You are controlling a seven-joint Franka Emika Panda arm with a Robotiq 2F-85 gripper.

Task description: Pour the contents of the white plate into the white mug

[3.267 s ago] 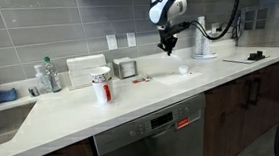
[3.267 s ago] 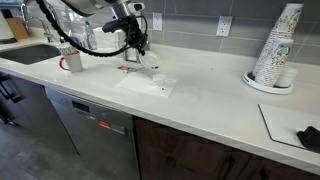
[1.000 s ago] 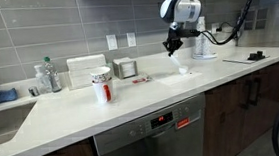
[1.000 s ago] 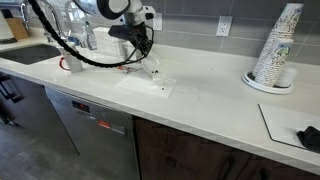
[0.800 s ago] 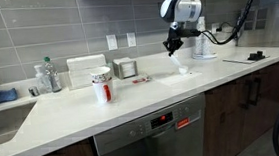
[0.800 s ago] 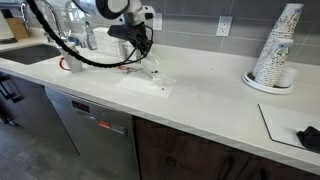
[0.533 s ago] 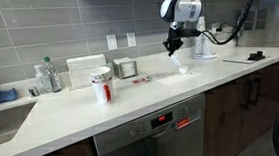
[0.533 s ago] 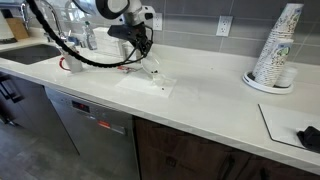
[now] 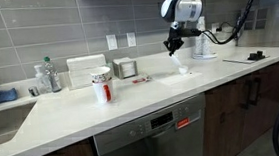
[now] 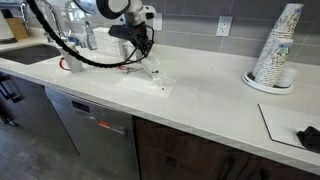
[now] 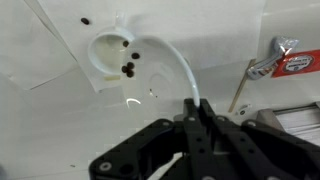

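My gripper (image 9: 174, 47) (image 10: 146, 52) is shut on the rim of the white plate (image 9: 177, 55) (image 10: 151, 68) and holds it tilted above the counter. In the wrist view the plate shows as a see-through face and a thin white arc (image 11: 181, 72) running into the closed fingers (image 11: 196, 108). The white mug (image 11: 110, 52) stands just below and ahead of the plate on a white sheet, with a few dark bits inside. It also shows in an exterior view (image 9: 185, 69). One dark bit (image 11: 85, 20) lies on the sheet beside the mug.
A red-and-white patterned cup (image 9: 102, 87) (image 10: 70, 62), a metal tin (image 9: 126, 68) and something white stand on the counter. The sink (image 9: 2, 117) is at one end, a stack of cups (image 10: 278, 50) at the other. A red-labelled packet (image 11: 290, 62) lies nearby.
Since 3.3 s ago the gripper has turned the plate a little above the mug. Over the last second nothing has visibly moved.
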